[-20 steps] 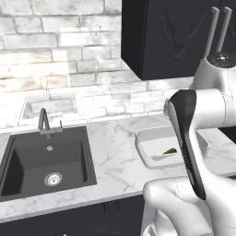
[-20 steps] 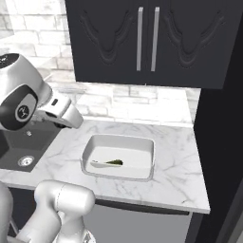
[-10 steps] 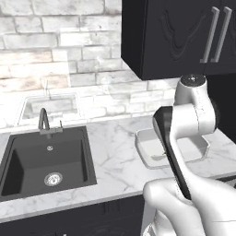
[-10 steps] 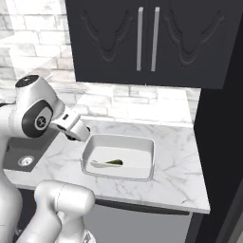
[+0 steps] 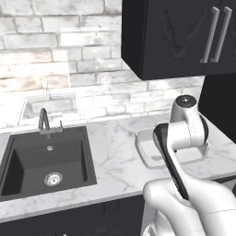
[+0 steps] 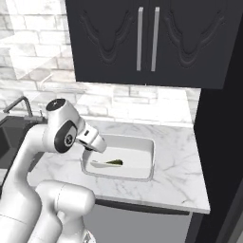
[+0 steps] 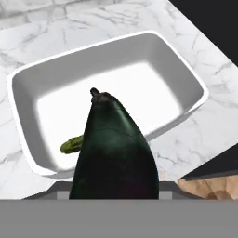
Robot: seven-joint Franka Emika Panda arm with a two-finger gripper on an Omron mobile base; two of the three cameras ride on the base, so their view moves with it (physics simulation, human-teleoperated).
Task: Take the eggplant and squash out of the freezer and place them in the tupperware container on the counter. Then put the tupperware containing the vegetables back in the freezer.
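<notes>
Hand view: a dark eggplant (image 7: 116, 153) fills the lower middle, stem end pointing away from the camera, held between the gripper's fingers; the fingertips themselves are hidden behind it. Beyond it sits the white container (image 7: 186, 69) on the marble counter (image 7: 42, 42). A small green squash (image 7: 71, 144) lies inside the container, near its closer wall, partly hidden by the eggplant. Right base view: the container (image 6: 151, 159) rests on the counter (image 6: 182, 156) below the black wall cabinets (image 6: 147, 42), with the squash (image 6: 114, 162) lying flat in it. Left base view: a black sink (image 5: 46, 159) with a faucet (image 5: 44, 120) is set in the counter, well apart from the container (image 5: 143, 150).
</notes>
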